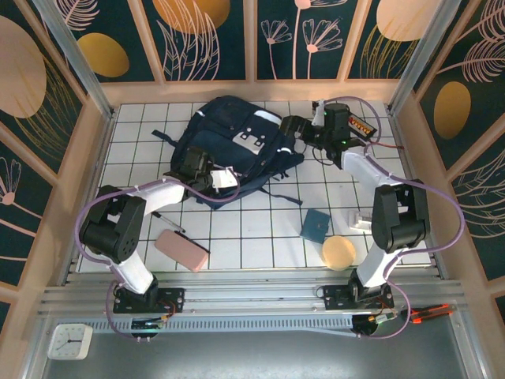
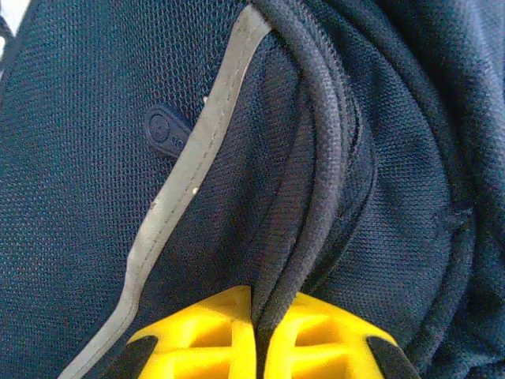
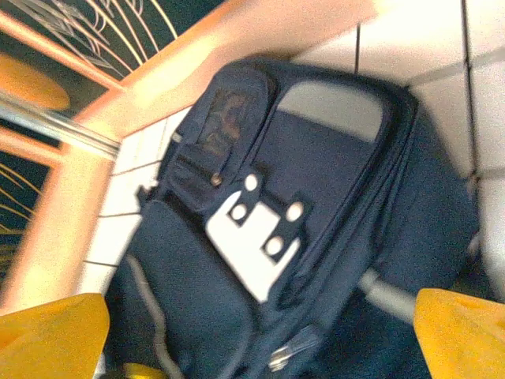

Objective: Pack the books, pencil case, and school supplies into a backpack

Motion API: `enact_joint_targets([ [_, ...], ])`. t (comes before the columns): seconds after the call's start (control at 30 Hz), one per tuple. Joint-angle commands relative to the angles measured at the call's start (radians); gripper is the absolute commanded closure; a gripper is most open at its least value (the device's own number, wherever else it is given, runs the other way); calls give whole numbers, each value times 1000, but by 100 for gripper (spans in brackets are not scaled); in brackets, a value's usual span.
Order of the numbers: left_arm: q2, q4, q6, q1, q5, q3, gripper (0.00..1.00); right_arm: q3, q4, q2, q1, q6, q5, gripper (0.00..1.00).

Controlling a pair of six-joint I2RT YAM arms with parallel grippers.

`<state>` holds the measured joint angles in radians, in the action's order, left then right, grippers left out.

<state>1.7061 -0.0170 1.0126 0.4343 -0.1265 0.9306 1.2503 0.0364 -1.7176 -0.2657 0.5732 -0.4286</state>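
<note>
Left gripper (image 2: pixel 259 335) is clenched on a dark piped seam at the backpack's (image 1: pixel 252 154) 8 o'clock edge. Right gripper (image 1: pixel 290 126) hangs released, jaws wide, at its 2 o'clock side. From the backpack, the pencil case (image 1: pixel 181 250) lies toward 7 o'clock and the teal pad (image 1: pixel 316 226) toward 5.

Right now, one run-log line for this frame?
left gripper: shut on backpack edge piping | right gripper: open, by backpack | pink pencil case, teal pad, black pen: unpacked on table
</note>
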Motion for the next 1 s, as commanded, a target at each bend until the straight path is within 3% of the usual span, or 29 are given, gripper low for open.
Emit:
enact_joint_targets([
  [0.0,-54,38,-142,41,-94,36,100,57,-164,-31,-41,336,-56,1],
  [0.07,-88,37,-204,55,-93,36,100,102,-243,-60,-46,342,-65,1],
  [0.2,-153,45,-281,71,-79,69,100,90,-345,-39,-51,408,97,1],
  [0.3,-190,55,-282,79,-79,54,100,-5,-244,-12,-24,519,-8,1],
  [0.43,-222,52,-279,91,-85,7,100,114,-429,-73,-36,453,29,4],
  [0.47,-226,46,-279,94,-84,-2,100,136,-461,-91,-34,447,33,9],
  [0.53,-235,34,-285,96,-83,-20,100,163,-480,-124,-29,450,24,33],
  [0.63,-245,26,-295,98,-77,-27,100,187,-454,-163,-29,483,-2,58],
  [0.67,-248,22,-300,99,-72,-27,100,203,-457,-183,-32,492,-13,61],
  [0.97,-264,28,-323,98,-64,-9,100,233,-437,-299,-76,569,-80,54],
])
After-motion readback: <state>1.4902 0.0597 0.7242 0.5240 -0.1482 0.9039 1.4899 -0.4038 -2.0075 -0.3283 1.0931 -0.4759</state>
